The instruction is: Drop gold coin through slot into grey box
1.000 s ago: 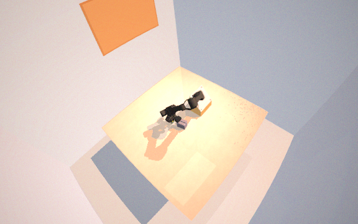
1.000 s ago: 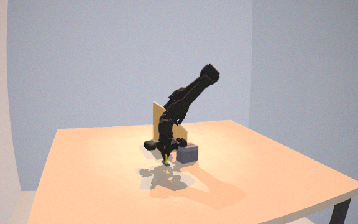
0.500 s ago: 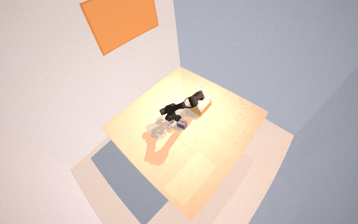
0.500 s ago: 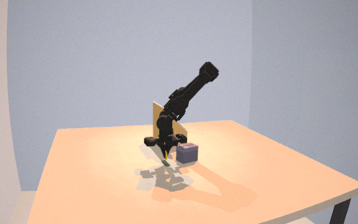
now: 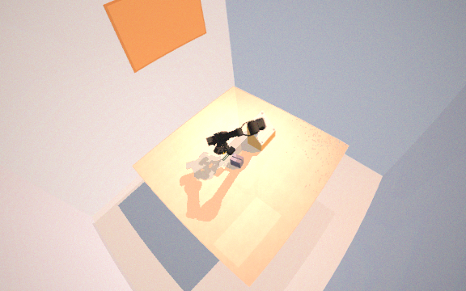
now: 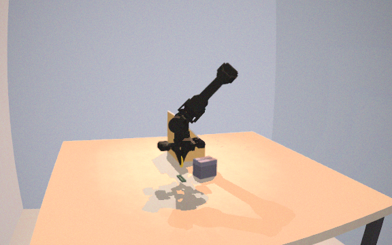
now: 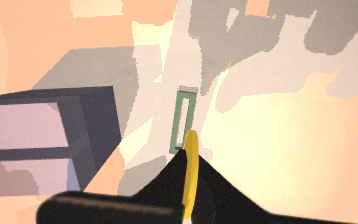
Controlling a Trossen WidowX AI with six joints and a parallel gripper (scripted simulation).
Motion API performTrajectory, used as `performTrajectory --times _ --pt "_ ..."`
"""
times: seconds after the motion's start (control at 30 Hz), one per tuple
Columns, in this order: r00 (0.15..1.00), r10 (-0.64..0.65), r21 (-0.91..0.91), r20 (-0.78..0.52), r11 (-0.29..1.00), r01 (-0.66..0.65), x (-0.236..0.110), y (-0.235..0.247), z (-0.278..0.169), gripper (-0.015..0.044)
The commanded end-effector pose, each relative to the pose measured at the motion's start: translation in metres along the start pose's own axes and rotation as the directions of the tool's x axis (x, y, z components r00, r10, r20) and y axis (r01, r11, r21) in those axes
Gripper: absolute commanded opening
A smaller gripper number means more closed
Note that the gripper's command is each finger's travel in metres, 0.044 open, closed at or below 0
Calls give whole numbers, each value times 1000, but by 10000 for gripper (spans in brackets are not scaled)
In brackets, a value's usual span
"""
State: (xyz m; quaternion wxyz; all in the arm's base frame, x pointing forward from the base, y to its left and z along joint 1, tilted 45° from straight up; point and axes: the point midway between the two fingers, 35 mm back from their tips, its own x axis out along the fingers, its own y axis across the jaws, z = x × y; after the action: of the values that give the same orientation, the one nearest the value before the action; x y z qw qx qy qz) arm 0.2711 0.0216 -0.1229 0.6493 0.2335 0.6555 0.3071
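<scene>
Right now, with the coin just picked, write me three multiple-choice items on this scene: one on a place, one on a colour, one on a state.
1. Where is the gold coin?
A. Standing in the holder
B. Between the claw's fingers, above the table
C. Lying on the box lid

2. What colour is the holder?
A. Dark green
B. Red
C. White

3. What state is the claw in?
A. Wide open
B. Shut on nothing
C. Shut on the coin

Answers: 1 B, the wrist view shows the coin clamped edge-on with the holder vacant below. 2 A, its frame reads dark green. 3 C, the black fingers press the coin from both sides.
</scene>
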Motion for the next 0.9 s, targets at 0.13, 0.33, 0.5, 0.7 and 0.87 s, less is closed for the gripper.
performTrajectory --times 0.13,0.33,0.5,0.7,0.87 --pt "1000 -4 -8 4 1000 5 -24 -1 1 0" --pt "1000 -2 -9 3 1000 2 -39 0 0 0" --pt "1000 -2 13 3 1000 2 -41 1 -1 0" --pt "1000 -2 209 3 978 1 -41 2 0 0" --pt "1000 -2 370 3 929 1 -41 3 0 0"
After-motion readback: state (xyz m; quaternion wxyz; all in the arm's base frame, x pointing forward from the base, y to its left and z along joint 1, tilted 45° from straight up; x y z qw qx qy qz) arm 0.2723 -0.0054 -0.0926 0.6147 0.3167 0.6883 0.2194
